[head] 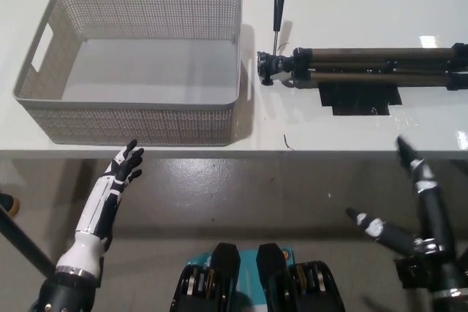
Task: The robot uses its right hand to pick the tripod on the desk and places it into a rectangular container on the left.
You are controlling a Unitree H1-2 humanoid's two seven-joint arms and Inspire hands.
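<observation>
Lying crosswise on the counter [351, 129], the tripod [365, 66] sits beyond the right hand [417, 210], fingers spread, empty.

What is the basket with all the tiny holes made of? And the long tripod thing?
The basket looks like light grey plastic or painted metal mesh; the rows of tiny holes and smooth rim fit both. The tripod seems metal: straight brownish tubes with a dull shine, plus black parts at the head, probably plastic or rubber.
</observation>
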